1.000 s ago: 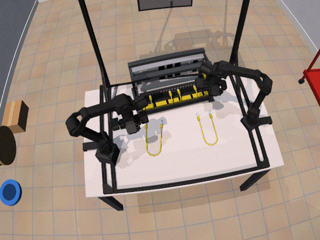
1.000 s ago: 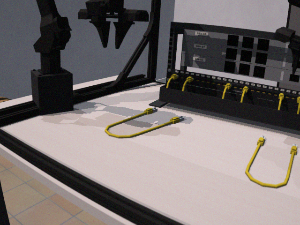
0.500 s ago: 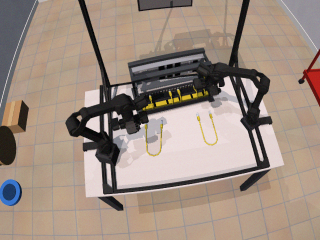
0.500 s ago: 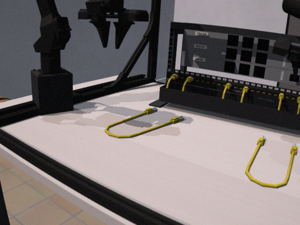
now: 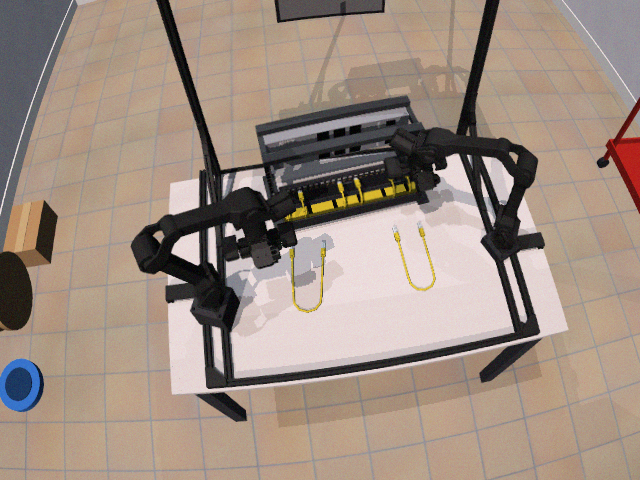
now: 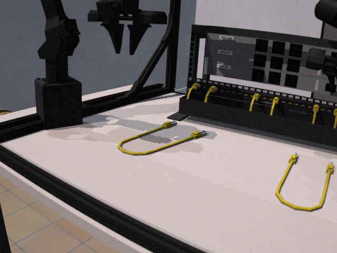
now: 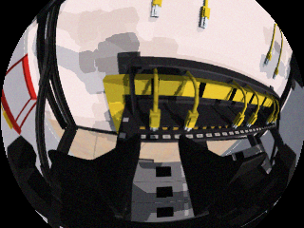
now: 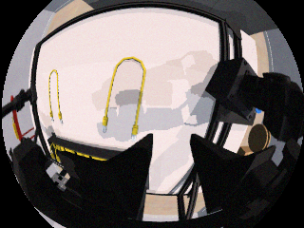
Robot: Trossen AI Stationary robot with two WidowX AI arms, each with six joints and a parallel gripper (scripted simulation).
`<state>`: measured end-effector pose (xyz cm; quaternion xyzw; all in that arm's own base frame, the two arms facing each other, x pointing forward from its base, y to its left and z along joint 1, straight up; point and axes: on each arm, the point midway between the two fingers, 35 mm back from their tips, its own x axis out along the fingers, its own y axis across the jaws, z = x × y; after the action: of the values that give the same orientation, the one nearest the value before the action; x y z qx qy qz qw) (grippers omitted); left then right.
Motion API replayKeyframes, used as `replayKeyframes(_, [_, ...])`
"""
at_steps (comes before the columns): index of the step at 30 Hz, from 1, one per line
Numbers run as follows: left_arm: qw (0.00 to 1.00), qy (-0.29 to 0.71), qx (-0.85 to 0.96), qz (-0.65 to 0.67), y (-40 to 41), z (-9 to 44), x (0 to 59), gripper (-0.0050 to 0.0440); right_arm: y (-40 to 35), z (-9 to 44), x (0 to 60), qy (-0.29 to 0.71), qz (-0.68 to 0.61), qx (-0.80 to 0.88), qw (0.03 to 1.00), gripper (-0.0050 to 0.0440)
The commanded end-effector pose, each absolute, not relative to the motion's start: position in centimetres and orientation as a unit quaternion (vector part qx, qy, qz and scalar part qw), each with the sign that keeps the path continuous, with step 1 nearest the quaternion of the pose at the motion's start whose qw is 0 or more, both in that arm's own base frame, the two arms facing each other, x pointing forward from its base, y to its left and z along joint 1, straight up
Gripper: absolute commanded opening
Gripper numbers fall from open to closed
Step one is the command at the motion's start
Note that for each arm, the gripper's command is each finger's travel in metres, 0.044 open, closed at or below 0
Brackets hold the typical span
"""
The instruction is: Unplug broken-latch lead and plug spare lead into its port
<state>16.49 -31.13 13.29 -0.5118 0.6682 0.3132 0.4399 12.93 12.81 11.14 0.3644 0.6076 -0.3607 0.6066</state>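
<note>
1) Along the patch panel [image 5: 320,189] [image 6: 234,86] [image 7: 204,136], six network leads [image 5: 358,191] [image 6: 274,101] [image 7: 192,106], plugs up at the port row; which one has the broken latch, impossible to tell from here
2) Below the ports, on the table [image 5: 361,330] [image 6: 136,196] [image 7: 95,104] [image 8: 166,28], both spares in U loops, plugs toward the panel: left-side spare [image 5: 421,232] [image 6: 283,181] [image 7: 202,11] [image 8: 51,115] and right-side spare [image 5: 323,252] [image 6: 133,154] [image 7: 269,56] [image 8: 106,119], neither in a port
3) Up by the panel, left gripper [image 5: 408,167] [image 6: 331,84] [image 7: 161,139] with jaws partly apart and nothing between; probably at the inspecting step, looking for the faulty plug
4) Over the table on its own side, right gripper [image 5: 261,242] [image 6: 124,53] [image 8: 172,136], likewise released, jaws parted, nothing grasped
5) By judgement, extraction and replacement both still to do; next, settle on the unlatched plug with a close wrist view, line up jaws along its boot, grip only that one, draw straight out, sparing the good neighbours
6) Afterwards, pick a spare by the boot, tab up, matching the rack's slight turn before pushing home
</note>
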Motion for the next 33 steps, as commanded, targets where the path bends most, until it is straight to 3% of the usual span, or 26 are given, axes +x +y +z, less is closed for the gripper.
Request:
replayKeyframes(1, [0.428,0.672,-0.509,0.324,-31.4,12.4,16.2,0.0176,12.8,11.1,12.9,0.608,-0.361,0.364,0.607,0.0176])
replayKeyframes(12, [0.428,0.672,-0.509,0.324,-31.4,12.4,16.2,0.0176,12.8,11.1,12.9,0.608,-0.361,0.364,0.607,0.0176])
replayKeyframes(13, [0.428,0.672,-0.509,0.324,-33.7,7.2,15.5,0.0176,12.8,11.1,12.9,0.608,-0.361,0.364,0.607,0.0176])
replayKeyframes(33, [0.428,0.672,-0.509,0.324,-33.8,7.0,15.5,0.0176,12.8,11.1,12.9,0.608,-0.361,0.364,0.607,0.0176])
